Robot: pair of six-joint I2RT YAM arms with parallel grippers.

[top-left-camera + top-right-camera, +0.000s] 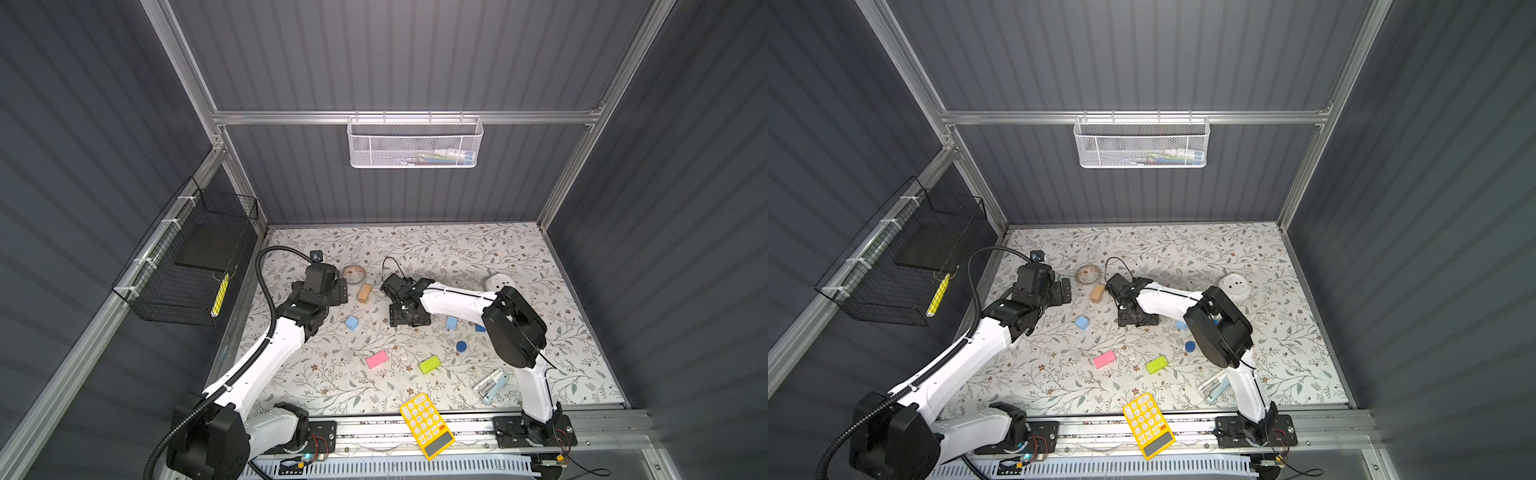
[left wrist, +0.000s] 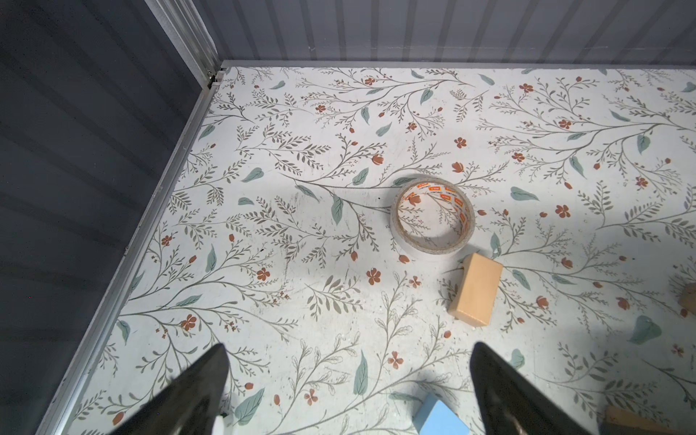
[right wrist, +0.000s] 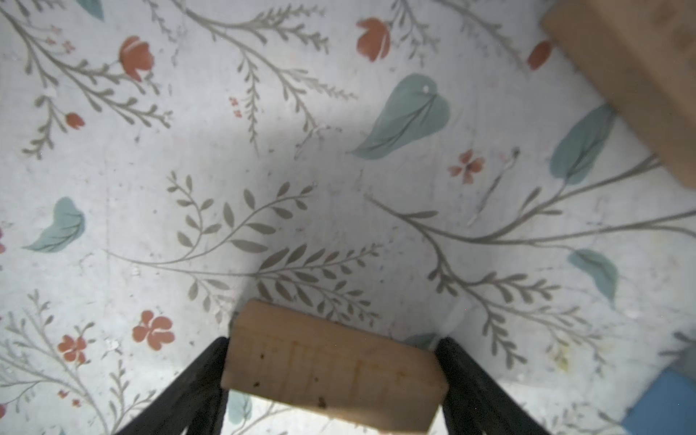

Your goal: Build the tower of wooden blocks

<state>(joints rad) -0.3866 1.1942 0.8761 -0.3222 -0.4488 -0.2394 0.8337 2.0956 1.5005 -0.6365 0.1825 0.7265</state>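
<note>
The wood blocks lie scattered on the floral mat and no tower shows in any view. My right gripper (image 3: pixel 332 342) is shut on a tan bar (image 3: pixel 331 365) held just above the mat; in the top views the gripper (image 1: pixel 409 318) hides it. Another tan bar (image 1: pixel 364 292) lies beside it toward the left arm. My left gripper (image 2: pixel 348 380) is open and empty, with that tan bar (image 2: pixel 475 288) ahead and a light-blue cube (image 2: pixel 440 420) close by. Nearer the front lie a pink bar (image 1: pixel 377 359), green bar (image 1: pixel 429 364), dark-blue cylinder (image 1: pixel 461 346) and a second light-blue cube (image 1: pixel 451 323).
A tape roll (image 1: pixel 354 274) lies behind the free tan bar. A white round object (image 1: pixel 498 284) sits at the back right. A pale-blue stapler (image 1: pixel 492 385) is by the right arm, and a yellow calculator (image 1: pixel 427 424) overhangs the front rail.
</note>
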